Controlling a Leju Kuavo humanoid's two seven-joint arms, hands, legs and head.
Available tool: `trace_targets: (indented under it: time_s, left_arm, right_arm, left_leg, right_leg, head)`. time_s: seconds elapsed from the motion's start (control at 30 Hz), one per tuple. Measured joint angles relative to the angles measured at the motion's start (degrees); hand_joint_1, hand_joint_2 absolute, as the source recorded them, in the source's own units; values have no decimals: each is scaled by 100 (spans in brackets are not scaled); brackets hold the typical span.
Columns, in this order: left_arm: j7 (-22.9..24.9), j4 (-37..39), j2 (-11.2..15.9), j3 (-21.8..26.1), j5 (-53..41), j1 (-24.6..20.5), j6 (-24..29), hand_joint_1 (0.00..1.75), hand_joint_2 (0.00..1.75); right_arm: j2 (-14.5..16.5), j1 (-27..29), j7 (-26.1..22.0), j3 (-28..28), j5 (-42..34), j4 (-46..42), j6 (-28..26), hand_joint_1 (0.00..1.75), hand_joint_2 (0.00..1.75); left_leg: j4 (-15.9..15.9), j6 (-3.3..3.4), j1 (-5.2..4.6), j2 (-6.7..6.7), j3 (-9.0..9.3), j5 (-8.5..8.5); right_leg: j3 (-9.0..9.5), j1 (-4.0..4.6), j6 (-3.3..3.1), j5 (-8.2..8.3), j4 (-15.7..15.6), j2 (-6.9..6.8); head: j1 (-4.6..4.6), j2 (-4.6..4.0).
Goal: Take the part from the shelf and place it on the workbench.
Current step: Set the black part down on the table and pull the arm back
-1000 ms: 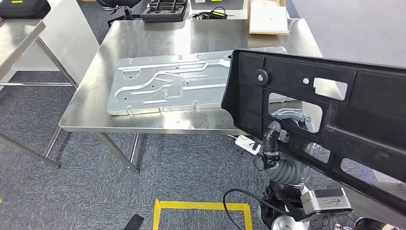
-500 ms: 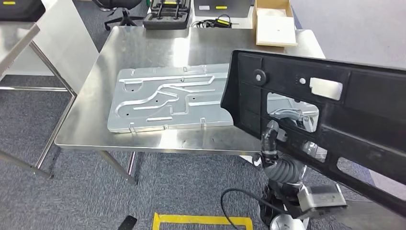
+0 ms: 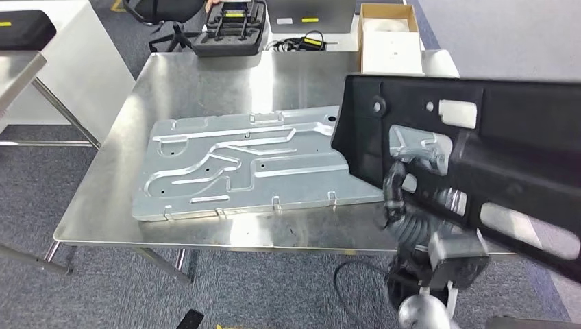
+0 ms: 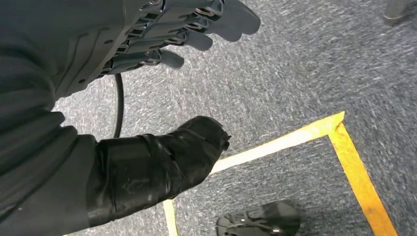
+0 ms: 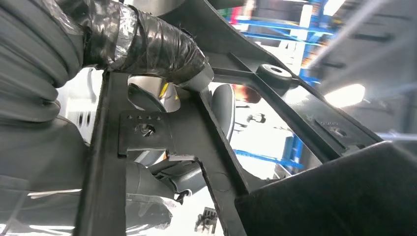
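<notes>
My right hand (image 3: 401, 195) grips a large black plastic part (image 3: 493, 147), a ribbed panel with cut-outs, and holds it up over the right end of the steel workbench (image 3: 205, 82). In the right wrist view the taped thumb (image 5: 147, 42) presses on a rib of the black part (image 5: 196, 128), with fingers behind it. In the left wrist view my left hand (image 4: 147, 88) hangs over the carpet with its fingers (image 4: 196, 24) apart and nothing in it.
A stamped metal plate (image 3: 240, 164) lies flat across the middle of the workbench. A black case (image 3: 226, 34) and a cardboard box (image 3: 389, 44) stand at the far edge. White furniture (image 3: 62, 55) is to the left. Yellow floor tape (image 4: 305, 137) marks the carpet below.
The camera has moved closer to the workbench, so the table and metal plate sit lower and larger in view. The black part has swung more level, still in my right hand.
</notes>
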Motion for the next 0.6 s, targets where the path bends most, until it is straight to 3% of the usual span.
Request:
trace_targets:
  time_s: [0.07, 0.1, 0.13, 0.2, 0.27, 0.33, 0.47, 0.6]
  left_arm:
    - [15, 0, 9, 0, 6, 21, -7, 0, 175]
    - [23, 0, 18, 0, 11, 35, -8, 0, 175]
    - [28, 0, 30, 0, 14, 46, -9, 0, 175]
    - [30, 1, 58, 0, -2, 62, -7, 0, 175]
    - [12, 2, 83, 0, -52, 69, 5, 0, 175]
    - [-2, 2, 93, -1, -97, 77, 14, 0, 175]
    - [31, 2, 97, -2, -139, 58, -5, 0, 175]
    - [31, 2, 103, -2, -134, 6, -23, 0, 175]
  right_arm:
    - [-225, -133, 342, -208, 65, 63, 305, 175, 175]
    - [-340, -187, 500, -311, 108, 107, 441, 175, 175]
    - [-451, -232, 634, -410, 155, 155, 550, 175, 175]
    - [-676, -321, 859, -614, 275, 275, 709, 175, 175]
    - [-912, -412, 1107, -834, 443, 436, 865, 175, 175]
    - [-1185, -470, 1409, -1052, 659, 611, 1077, 175, 175]
    - [-1776, -573, 1858, -1388, 1187, 1079, 1536, 175, 175]
    - [-2318, -644, 2172, -1676, 1673, 1608, 1996, 175, 175]
  left_leg:
    - [256, 4, 3, 1, -366, -163]
    - [124, 26, -3, 1, -423, -77]
    - [-150, 58, -11, 1, -411, 143]
    - [-829, 145, -52, -2, -333, 775]
    - [-1173, 225, -98, -13, -295, 1109]
    - [-1237, 256, -103, -29, -262, 1140]
    - [-1363, 131, -77, -54, -197, 1192]
    - [-1365, 182, -81, -79, -197, 1163]
  right_leg:
    - [107, 13, -7, -84, -1, 22]
    - [173, 18, -4, -128, 0, 36]
    - [245, 20, 4, -177, -1, 46]
    - [342, 26, 36, -267, -6, 56]
    - [358, 28, 94, -329, -19, 65]
    - [389, 35, 153, -360, -62, 68]
    - [481, 52, 119, -305, -192, 31]
    - [547, 54, 132, -326, -308, 6]
  head:
    - [-1, 0]
    - [-2, 0]
    - [-2, 0]
    - [2, 0]
    - [-5, 0]
    - [-9, 0]
    - [2, 0]
    - [3, 0]
